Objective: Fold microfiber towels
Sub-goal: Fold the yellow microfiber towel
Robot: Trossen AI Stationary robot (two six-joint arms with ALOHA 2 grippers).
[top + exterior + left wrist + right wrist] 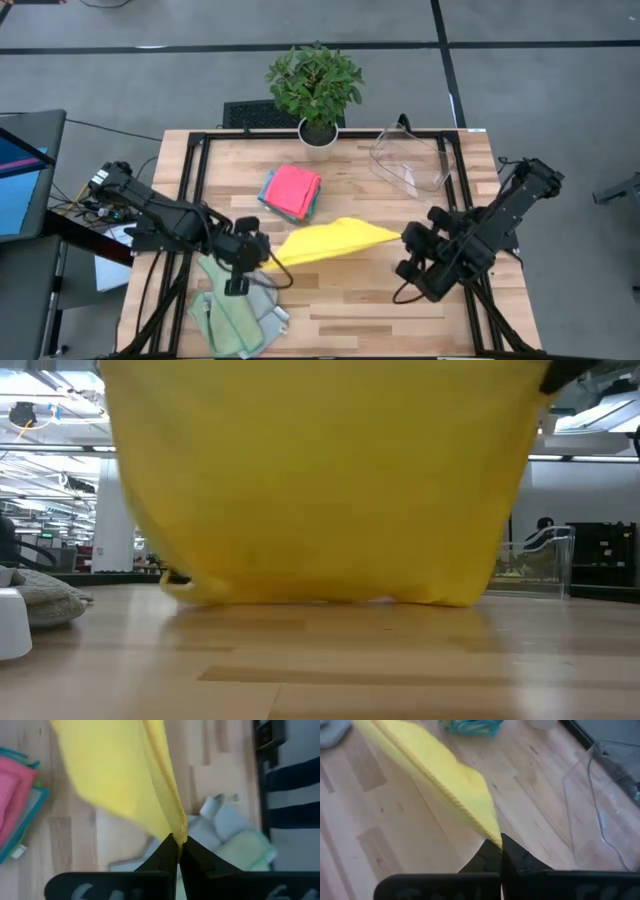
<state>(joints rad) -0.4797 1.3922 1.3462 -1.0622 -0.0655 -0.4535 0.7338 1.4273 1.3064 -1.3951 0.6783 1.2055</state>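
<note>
From above, the clear plastic bin [412, 160] lies tipped on the far right of the wooden slat table [340, 300], with nothing visible inside it. The soft yellow microfiber towel [330, 241] hangs stretched between the two arms over the table's middle. The left gripper [262, 252] pinches its left corner, jaws fully closed on the cloth; the right gripper [408, 238] pinches the right corner the same way. Behind the towel sits a folded stack, pink cloth over teal [292, 190], and beyond that a leafy green plant in a white pot [316, 92]. A loose heap of sage green cloths [232, 312] lies at the near left corner, under the left arm.

The low view is almost filled by the yellow towel, whose bottom edge reaches the tabletop; it blocks the stack, though the bin shows at the right.

The left wrist view shows the dark fingers [165, 855] closed on the towel's hem.

The right wrist view shows the same tight pinch on the other corner.
</note>
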